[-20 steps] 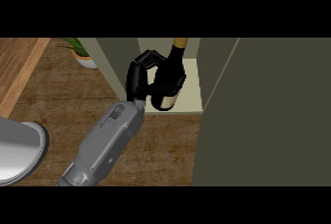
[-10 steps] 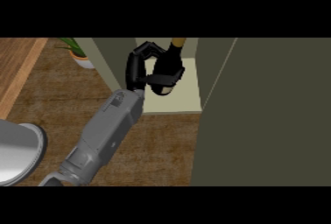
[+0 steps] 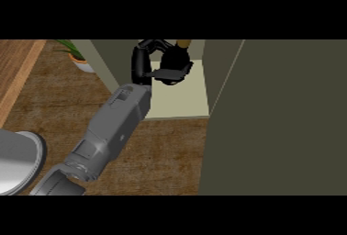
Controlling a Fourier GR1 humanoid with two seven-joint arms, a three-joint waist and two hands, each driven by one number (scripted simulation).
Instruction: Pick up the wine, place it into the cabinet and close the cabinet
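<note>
My left hand is curled round the wine, and it hides part of the bottle. The dark body shows between the thumb and fingers, with the gold-capped neck poking out past the fingers toward the top of the view. From that I judge the bottle's long axis runs away from me, roughly upright as seen from above. Hand and wine are inside the cabinet opening, over the pale shelf. I cannot tell whether the base is touching the shelf yet. The open door is the big dark panel just right of the hand, and my forearm lies across the opening from the table side. So the release comes first, then the arm must back out leftward before the door can swing. My right hand is out of view.
</note>
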